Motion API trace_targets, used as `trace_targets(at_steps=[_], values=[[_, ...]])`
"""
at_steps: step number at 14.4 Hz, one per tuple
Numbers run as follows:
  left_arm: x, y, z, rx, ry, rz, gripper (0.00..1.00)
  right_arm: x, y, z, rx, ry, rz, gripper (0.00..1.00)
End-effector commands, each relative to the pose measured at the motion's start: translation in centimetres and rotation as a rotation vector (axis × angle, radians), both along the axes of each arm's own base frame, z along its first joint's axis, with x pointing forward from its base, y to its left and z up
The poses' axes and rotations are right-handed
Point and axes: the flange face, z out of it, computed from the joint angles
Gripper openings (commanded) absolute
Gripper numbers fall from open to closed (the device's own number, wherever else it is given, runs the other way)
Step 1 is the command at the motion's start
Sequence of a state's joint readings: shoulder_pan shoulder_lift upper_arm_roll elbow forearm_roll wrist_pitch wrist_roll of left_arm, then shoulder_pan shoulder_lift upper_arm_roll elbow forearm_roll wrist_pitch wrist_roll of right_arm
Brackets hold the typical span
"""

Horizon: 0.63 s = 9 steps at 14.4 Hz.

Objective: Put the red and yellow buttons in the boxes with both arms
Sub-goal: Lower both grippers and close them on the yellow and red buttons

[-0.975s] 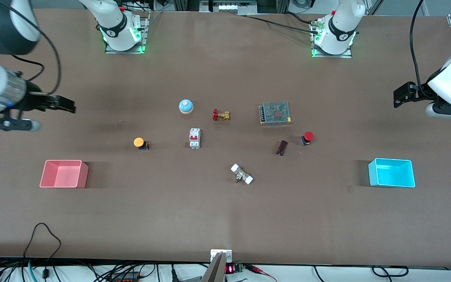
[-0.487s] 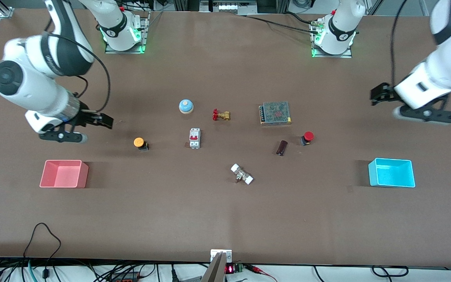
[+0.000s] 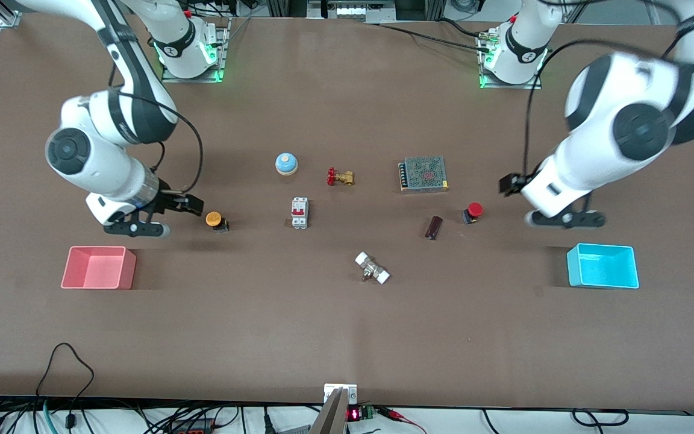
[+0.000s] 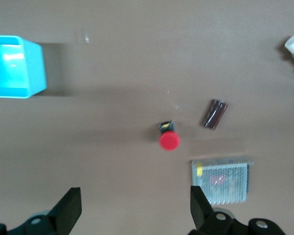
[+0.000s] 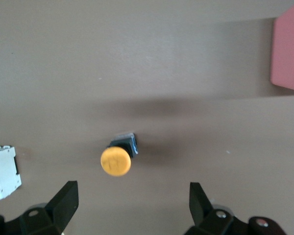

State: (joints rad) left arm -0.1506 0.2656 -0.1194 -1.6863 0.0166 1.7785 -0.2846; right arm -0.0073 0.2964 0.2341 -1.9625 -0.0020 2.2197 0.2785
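Observation:
The yellow button (image 3: 215, 219) stands on the table, and also shows in the right wrist view (image 5: 115, 160). My right gripper (image 3: 192, 205) hangs open and empty just beside it, toward the right arm's end (image 5: 132, 205). The pink box (image 3: 99, 267) lies nearer the front camera (image 5: 289, 54). The red button (image 3: 473, 211) stands near the left arm's end (image 4: 169, 140). My left gripper (image 3: 508, 184) is open and empty above the table beside it (image 4: 134, 208). The cyan box (image 3: 603, 265) lies at the left arm's end (image 4: 12, 68).
Between the buttons lie a blue dome (image 3: 286, 163), a brass valve with red handle (image 3: 340, 177), a white circuit breaker (image 3: 299, 213), a mesh power supply (image 3: 424, 174), a dark cylinder (image 3: 434, 227) and a white-ended fitting (image 3: 372, 268).
Both arms have swung in from the table's ends and come down, the right gripper toward the yellow button, the left gripper toward the red button. No object has moved.

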Motion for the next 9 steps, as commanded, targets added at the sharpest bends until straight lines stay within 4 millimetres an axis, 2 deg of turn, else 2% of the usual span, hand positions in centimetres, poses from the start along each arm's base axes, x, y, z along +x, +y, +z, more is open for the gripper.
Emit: trace_targets(at_steps=[1,3,4,7,9], values=[[1.0,-1.3,-4.1,0.002,0.009,0.078,0.98,0.3,1.4,-2.0,0.008,-0.003,0.001,1.0],[1.6,-0.3,-8.5,-0.004,0.007,0.114,0.98,0.1,1.6,-3.4,-0.018,0.009,0.032,1.0],[1.4,-0.5,-9.8,-0.005,-0.015,0.141,0.98,0.0,1.8,-3.9,-0.023,0.015,0.04,1.0],[-0.4,-0.1,-15.1,-0.027,-0.084,0.159,0.99,-0.4,3.3,-5.1,-0.022,0.024,0.066,1.0],[-2.0,-0.3,-17.9,-0.042,-0.125,0.172,0.99,-0.4,3.6,-6.0,-0.017,0.021,0.07,1.0]])
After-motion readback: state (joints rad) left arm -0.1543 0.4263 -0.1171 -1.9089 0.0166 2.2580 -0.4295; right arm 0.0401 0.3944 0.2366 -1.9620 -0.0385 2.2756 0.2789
